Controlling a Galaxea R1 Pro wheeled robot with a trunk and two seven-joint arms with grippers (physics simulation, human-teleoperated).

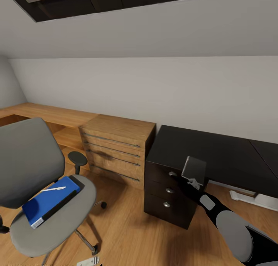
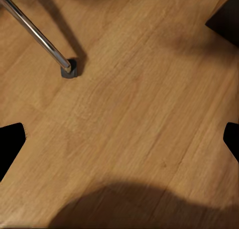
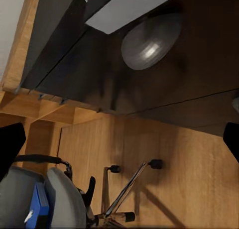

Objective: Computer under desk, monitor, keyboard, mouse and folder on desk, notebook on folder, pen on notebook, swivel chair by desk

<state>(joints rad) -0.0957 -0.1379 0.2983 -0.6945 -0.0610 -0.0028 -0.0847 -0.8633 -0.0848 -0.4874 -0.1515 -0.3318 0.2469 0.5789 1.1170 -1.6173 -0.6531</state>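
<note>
Two big pieces set the problem: the desk (image 1: 216,150) stood at the head view's right with a dark, flat thing on its black top, and the chair (image 1: 42,196) stood to the left, apart from it across open floor (image 1: 127,227). On the chair seat lay the folder (image 1: 48,202), its long axis slanting from the near left toward the far right, with the pen (image 1: 54,189) resting on top of it. The right gripper (image 1: 193,171) was raised by the desk's drawer corner, well away from the folder; its fingertips sat wide apart at the wrist view's edges, holding nothing. The left gripper's tips (image 2: 12,144) were likewise spread, over bare floor near a chair caster (image 2: 69,68). I judged the left arm the nearer one for lifting the folder.
</note>
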